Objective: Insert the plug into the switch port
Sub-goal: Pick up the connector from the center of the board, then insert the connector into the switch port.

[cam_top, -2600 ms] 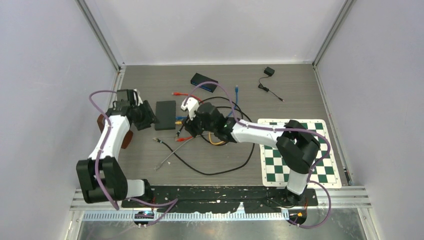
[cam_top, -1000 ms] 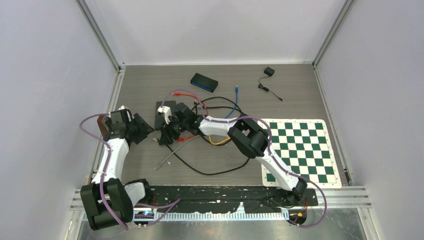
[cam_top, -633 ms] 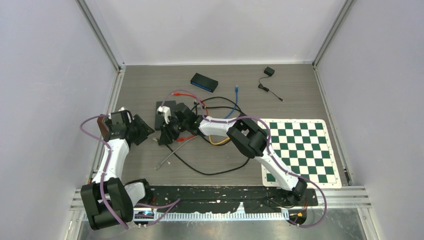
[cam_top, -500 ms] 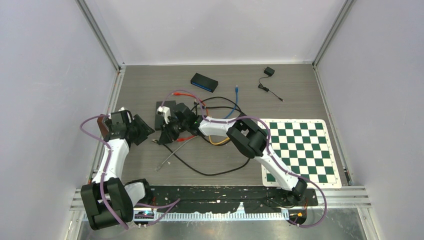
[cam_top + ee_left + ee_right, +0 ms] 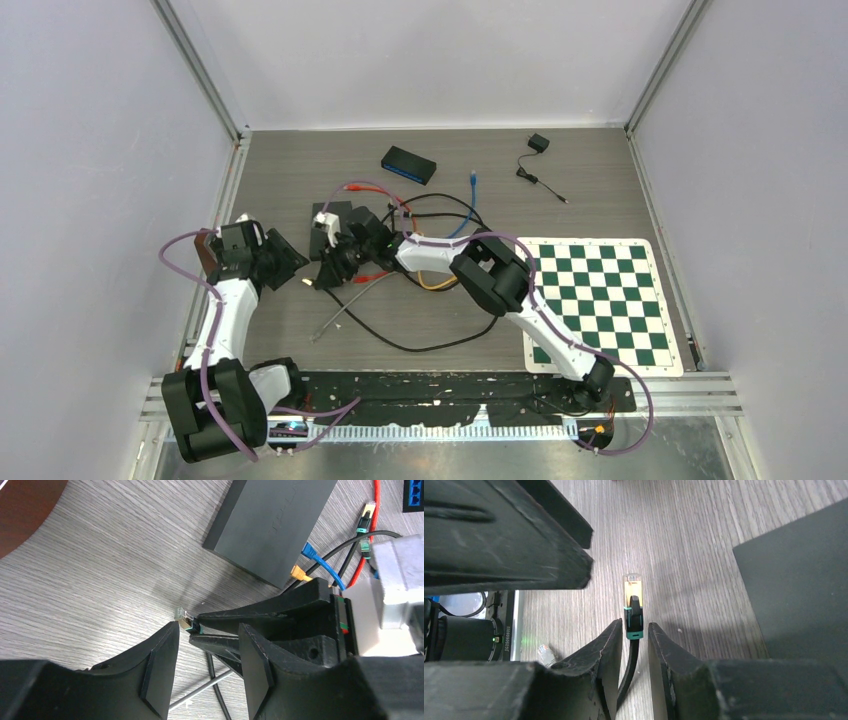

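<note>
Right end effector (image 5: 634, 625) part open around plug (image 5: 633, 591).

Overhead, the right arm is covering much of the switch (image 5: 335, 208), and the plug (image 5: 311, 284) is showing too small to read. At the left wrist, the right tool (image 5: 196, 626) is hiding the cable behind the plug. A brown object (image 5: 25, 515) at upper left and a blue-ported box (image 5: 414, 495) at upper right are running off frame. At the right wrist, the right edge is cutting the switch short, leaving its ports out of sight.
</note>
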You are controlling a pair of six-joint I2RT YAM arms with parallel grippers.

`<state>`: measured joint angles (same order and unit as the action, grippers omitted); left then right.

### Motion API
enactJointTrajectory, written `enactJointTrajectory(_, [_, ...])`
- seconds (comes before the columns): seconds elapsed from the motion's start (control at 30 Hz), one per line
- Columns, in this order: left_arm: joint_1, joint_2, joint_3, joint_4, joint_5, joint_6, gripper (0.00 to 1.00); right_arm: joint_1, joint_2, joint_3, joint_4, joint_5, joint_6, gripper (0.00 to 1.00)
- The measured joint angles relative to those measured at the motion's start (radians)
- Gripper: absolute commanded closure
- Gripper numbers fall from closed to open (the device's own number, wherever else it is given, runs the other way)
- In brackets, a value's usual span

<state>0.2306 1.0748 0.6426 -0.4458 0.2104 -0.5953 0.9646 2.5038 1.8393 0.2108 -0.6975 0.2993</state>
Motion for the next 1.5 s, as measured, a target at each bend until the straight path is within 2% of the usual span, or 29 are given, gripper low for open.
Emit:
enactJointTrajectory(0.13, [0.000, 0.000, 0.000, 0.000, 0.000, 0.000, 0.50, -0.003, 0.025, 0.005, 0.013, -0.016, 0.020, 0.66])
enactJointTrajectory(0.2, [0.000, 0.000, 0.000, 0.000, 0.000, 0.000, 0.50, -0.004, 0.026, 0.008, 0.013, -0.019, 0.021, 0.71])
enactJointTrajectory(0.37, [0.000, 0.000, 0.000, 0.000, 0.000, 0.000, 0.50, -0.005, 0.028, 0.008, 0.014, -0.024, 0.024, 0.94])
enactJointTrajectory(0.53, [0.002, 0.000, 0.000, 0.000, 0.000, 0.000, 0.50, -0.005, 0.017, -0.030, 0.059, -0.023, 0.023, 0.95])
enactJointTrajectory(0.63, [0.008, 0.003, 0.008, -0.005, 0.000, 0.000, 0.49, -0.012, -0.041, -0.084, 0.018, 0.023, -0.002, 0.95])
enactJointTrajectory(0.8, [0.011, 0.035, 0.066, -0.010, -0.001, 0.001, 0.49, -0.034, -0.177, -0.091, -0.122, 0.203, -0.074, 0.95])
enactJointTrajectory(0.93, [0.012, 0.092, 0.103, 0.006, 0.005, 0.001, 0.51, -0.097, -0.233, -0.005, -0.242, 0.350, -0.110, 0.95])
enactJointTrajectory(1.07, [0.012, 0.195, 0.122, 0.023, 0.028, 0.008, 0.51, -0.174, -0.211, 0.121, -0.357, 0.461, -0.146, 0.95])
enactJointTrajectory(1.27, [0.012, 0.335, 0.180, 0.038, 0.063, 0.010, 0.51, -0.221, -0.065, 0.359, -0.543, 0.605, -0.204, 0.95])
enactJointTrajectory(1.5, [0.012, 0.442, 0.306, 0.060, 0.070, 0.009, 0.51, -0.191, 0.017, 0.398, -0.654, 0.655, -0.293, 0.95])
